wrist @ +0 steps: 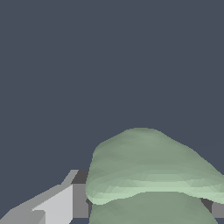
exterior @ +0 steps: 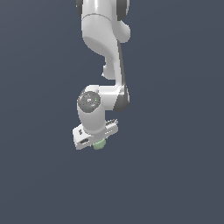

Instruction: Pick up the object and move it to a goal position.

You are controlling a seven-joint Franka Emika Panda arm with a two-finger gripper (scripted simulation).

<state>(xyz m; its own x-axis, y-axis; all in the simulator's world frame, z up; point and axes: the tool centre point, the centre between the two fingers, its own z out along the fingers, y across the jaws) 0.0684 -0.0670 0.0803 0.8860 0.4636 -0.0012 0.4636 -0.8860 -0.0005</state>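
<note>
Under the white arm [exterior: 105, 48], the hand [exterior: 97, 141] is closed on the pale green object [exterior: 99, 145], which peeks out below it. Up close, the object [wrist: 148, 170] sits against a grey finger [wrist: 65, 203], its groove visible.

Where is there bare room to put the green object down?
The dark surface is bare on both sides of the arm and in front of it. Only the spot under the pincer, which covers the green object, is crowded.
</note>
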